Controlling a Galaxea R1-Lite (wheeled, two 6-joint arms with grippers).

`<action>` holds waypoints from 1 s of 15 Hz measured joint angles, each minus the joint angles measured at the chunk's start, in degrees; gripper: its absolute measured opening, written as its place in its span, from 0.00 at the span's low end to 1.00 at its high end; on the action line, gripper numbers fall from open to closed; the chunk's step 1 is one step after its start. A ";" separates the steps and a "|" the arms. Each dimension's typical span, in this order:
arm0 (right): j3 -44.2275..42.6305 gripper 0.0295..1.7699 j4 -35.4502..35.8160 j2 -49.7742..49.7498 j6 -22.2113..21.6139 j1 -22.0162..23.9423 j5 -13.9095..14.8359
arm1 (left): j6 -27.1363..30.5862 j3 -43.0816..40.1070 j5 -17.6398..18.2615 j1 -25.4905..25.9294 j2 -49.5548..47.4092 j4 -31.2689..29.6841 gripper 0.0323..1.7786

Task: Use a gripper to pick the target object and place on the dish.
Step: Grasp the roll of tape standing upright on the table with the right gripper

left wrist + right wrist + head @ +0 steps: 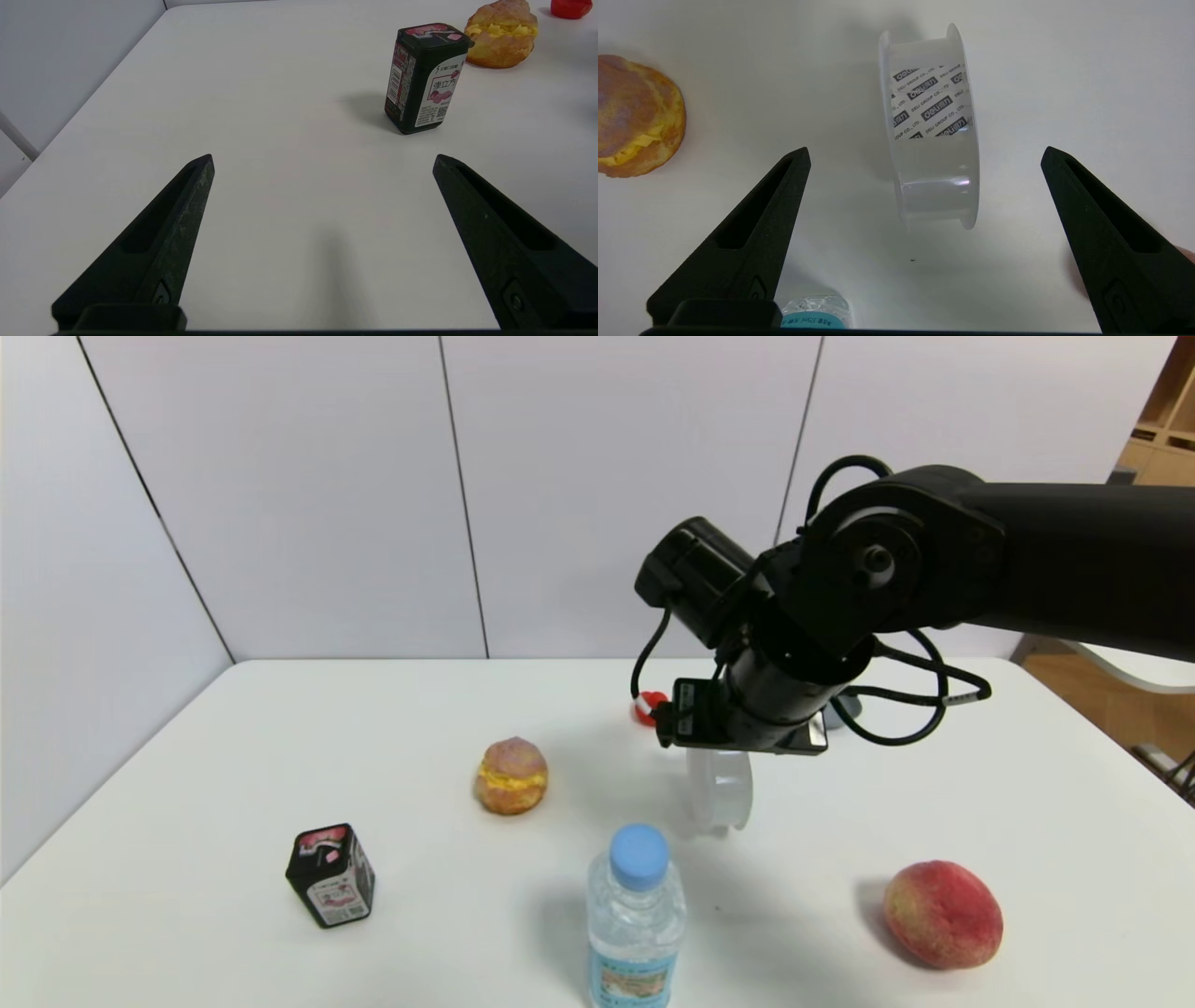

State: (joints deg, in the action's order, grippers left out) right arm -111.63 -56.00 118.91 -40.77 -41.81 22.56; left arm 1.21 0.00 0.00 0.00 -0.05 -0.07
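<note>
Reading the spool (pixel 931 135) first: its label repeats "DELI GROUP CO., LTD" between black bars. We see it standing on edge on the white table (pixel 233 747), the bottle (pixel 635 915) just nearer than it, the pastry (pixel 511 775) off to one side. Right gripper (pixel 924 154) hangs over the spool, fingers spread wide, not touching it. Left gripper (pixel 322 158) is released too, near a black box (pixel 423 77) with Chinese print. White wall panels stand behind.
</note>
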 joint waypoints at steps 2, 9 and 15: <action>0.00 0.97 0.00 0.94 0.06 0.23 -0.44 | 0.02 0.00 0.00 0.00 0.00 0.00 0.95; 0.06 0.97 -0.09 3.65 0.17 1.27 -3.88 | 0.00 0.00 0.00 0.00 0.00 0.00 0.95; 0.09 0.97 -0.13 5.40 0.72 2.34 -3.72 | 0.02 0.00 0.02 0.00 0.00 0.00 0.95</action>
State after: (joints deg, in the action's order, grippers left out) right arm -111.54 -56.14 124.31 -40.05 -39.47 18.85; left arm 1.23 0.00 0.02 0.00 -0.05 -0.07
